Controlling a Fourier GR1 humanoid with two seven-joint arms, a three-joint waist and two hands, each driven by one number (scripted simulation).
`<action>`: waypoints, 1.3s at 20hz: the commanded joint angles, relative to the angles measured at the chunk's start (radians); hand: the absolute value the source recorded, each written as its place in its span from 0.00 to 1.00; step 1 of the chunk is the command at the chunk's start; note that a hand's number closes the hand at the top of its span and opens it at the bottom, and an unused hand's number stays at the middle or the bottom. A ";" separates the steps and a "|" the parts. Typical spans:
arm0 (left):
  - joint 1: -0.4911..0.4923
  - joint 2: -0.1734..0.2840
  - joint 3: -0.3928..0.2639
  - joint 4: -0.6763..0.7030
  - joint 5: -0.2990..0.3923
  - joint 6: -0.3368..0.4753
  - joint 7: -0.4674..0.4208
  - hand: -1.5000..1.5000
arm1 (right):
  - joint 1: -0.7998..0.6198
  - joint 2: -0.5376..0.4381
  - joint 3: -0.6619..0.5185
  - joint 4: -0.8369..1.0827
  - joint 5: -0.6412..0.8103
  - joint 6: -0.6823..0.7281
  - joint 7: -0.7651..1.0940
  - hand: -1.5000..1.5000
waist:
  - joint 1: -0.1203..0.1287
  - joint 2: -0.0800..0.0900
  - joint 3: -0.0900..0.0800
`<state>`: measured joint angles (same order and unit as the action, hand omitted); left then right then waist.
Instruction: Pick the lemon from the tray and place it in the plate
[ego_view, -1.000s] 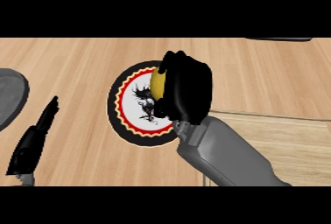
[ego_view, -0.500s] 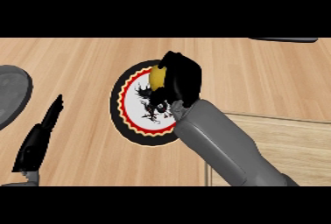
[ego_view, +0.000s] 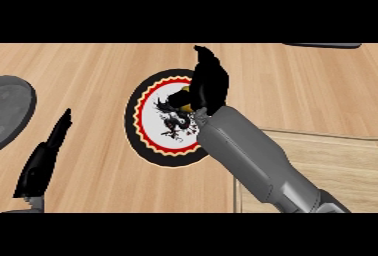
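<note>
Although no writing can be read anywhere, the plate (ego_view: 164, 120) at the frame's centre shows a black bird-like figure inside a red and yellow border. The right hand (ego_view: 209, 82) stands over the plate's right side, its fingers now straighter than half a second ago. The lemon (ego_view: 187, 99) peeps out beneath it, over the plate. The left hand (ego_view: 46, 157) rests open at lower left.
</note>
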<state>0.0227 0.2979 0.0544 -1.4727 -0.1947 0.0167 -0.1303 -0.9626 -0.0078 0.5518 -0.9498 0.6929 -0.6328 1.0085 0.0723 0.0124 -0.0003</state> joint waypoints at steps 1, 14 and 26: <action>-0.013 0.033 0.035 0.016 0.023 -0.025 0.001 0.50 | 0.011 0.007 0.022 0.003 0.030 -0.292 0.091 0.00 | -0.004 -0.003 0.000; 0.081 -0.032 0.032 -0.017 -0.009 0.050 0.000 0.50 | 0.315 0.007 -0.076 -0.338 0.205 -0.543 0.035 0.00 | -0.096 -0.023 0.001; 0.082 0.002 0.077 -0.058 0.020 -0.017 0.024 0.50 | 0.888 -0.327 0.018 -0.953 0.098 -0.468 -0.181 0.00 | -0.080 -0.015 0.001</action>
<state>0.1206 0.3062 0.1264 -1.5115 -0.1772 0.0056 -0.1398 -0.2191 -0.2467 0.5507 -1.7597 0.8368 -1.0803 0.8827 -0.0110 -0.0044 0.0004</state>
